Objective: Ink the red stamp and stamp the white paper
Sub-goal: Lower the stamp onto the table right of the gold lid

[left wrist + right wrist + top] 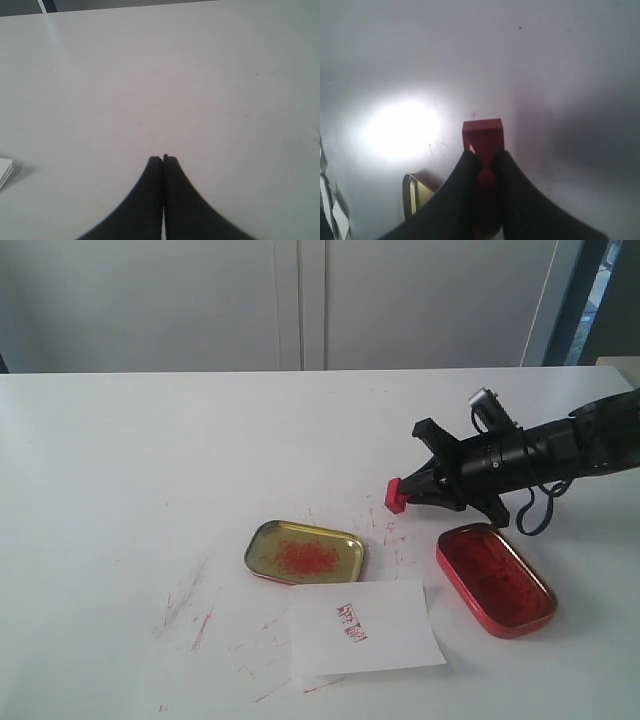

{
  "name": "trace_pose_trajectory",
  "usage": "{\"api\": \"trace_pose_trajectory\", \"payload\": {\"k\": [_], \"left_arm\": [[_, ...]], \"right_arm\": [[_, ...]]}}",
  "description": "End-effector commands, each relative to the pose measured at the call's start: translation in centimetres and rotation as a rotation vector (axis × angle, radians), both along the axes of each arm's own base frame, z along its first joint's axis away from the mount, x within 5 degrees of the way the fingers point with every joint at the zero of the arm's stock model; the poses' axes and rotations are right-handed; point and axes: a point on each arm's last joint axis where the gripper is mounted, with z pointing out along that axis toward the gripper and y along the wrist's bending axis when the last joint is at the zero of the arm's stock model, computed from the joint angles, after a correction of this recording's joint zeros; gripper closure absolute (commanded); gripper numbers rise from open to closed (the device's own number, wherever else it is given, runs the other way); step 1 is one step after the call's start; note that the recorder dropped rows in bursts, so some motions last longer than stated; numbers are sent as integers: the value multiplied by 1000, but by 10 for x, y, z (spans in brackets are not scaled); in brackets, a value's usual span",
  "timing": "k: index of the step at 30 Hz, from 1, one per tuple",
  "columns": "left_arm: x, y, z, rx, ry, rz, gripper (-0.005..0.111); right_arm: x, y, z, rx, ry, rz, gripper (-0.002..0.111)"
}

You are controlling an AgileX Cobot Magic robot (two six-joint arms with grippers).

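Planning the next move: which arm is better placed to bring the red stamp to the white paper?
Right. Its tool grips the red stamp near the white paper; the left tool is shut and empty over the table.

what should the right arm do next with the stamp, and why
Probably lower the red stamp to the table and let go. The white paper already carries a red print, and the right gripper holds the stamp well off to the side of the paper, so the stamping looks done.
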Motion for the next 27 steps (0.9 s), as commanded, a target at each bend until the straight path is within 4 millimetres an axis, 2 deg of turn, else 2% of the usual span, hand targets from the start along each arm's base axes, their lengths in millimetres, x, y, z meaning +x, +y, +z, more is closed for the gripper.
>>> {"api": "trace_pose_trajectory", "payload": {"k": [1, 7, 15, 20, 27], "left_arm": [[0, 0, -2, -1, 4, -1, 107], [0, 0, -2, -1, 4, -1, 107], [0, 0, -2, -1, 4, -1, 107], [0, 0, -2, -1, 4, -1, 107], [0, 0, -2, -1, 4, -1, 107]], "right_arm": [[1, -5, 1, -11, 8, -16, 104], [1, -5, 1, -7, 20, -32, 88], [1, -6, 0, -5, 46, -62, 77], [0, -8, -2, -32, 74, -68, 73], [-1, -14, 1, -86, 101, -100, 73]]}}
